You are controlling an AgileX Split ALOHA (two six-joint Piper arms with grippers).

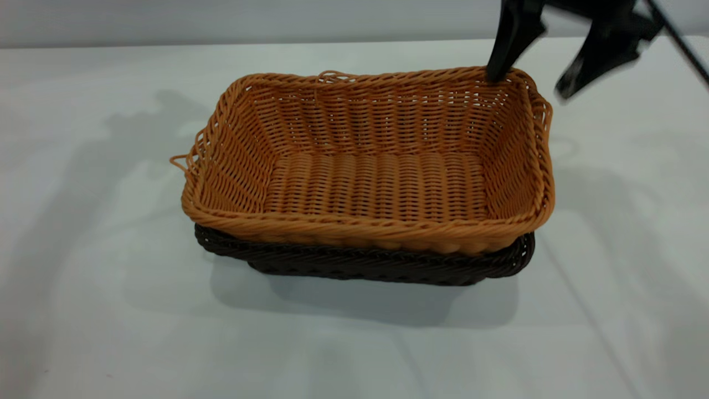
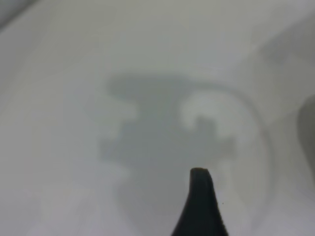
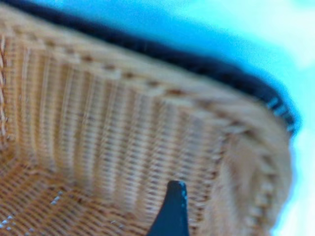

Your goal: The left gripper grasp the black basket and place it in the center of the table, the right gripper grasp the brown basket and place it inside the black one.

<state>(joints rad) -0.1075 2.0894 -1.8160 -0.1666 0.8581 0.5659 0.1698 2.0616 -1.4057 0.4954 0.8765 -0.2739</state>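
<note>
Currently: brown basket (image 1: 376, 166) nested inside black basket (image 1: 365, 265) mid-table (image 1: 99, 310); right gripper (image 1: 529, 83) spread wide, straddling its far corner; placing apparently finished, next move lifts clear.

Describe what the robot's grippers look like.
The right gripper is matte black with two long, blade-like fingers tapering to narrow tips, plus a thin black cable running beside it. The left gripper shows only one dark, tapered fingertip with a rounded end. No markings are visible.
</note>
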